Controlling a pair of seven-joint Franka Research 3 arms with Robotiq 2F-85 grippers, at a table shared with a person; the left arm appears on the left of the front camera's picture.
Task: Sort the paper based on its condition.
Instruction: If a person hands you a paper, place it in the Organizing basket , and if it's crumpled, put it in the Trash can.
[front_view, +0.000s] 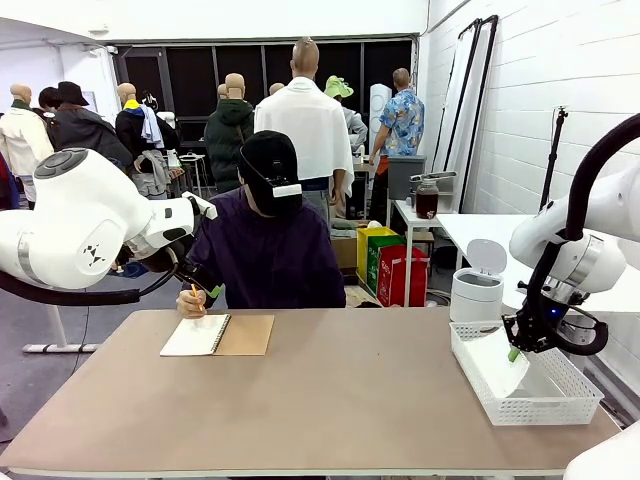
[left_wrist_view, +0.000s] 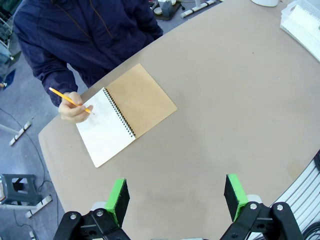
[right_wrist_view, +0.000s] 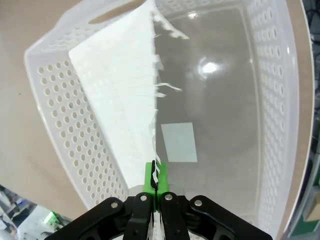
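Presently, the right gripper (right_wrist_view: 156, 179) is clamped on a thin white loose paper sheet (right_wrist_view: 117, 100) inside the white perforated plastic basket (right_wrist_view: 60, 130). In the right wrist view the sheet's long axis runs 6 to 12 o'clock, ragged edge facing 3 o'clock. Left gripper (left_wrist_view: 176, 200): fingers apart, empty.

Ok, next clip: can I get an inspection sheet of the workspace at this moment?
Surface: tan table, no spills seen.
Job's things: one sheet of the paper inside the white basket, against one wall.
Clutter: open spiral notebook; a person's hand writing on it with a pencil.
Grippers: left tool open above the table; right tool shut on the paper's ragged edge.
Cables: black left-arm cable and right-arm cable, off the table.
Surroundings: white lidded bin beyond the basket.
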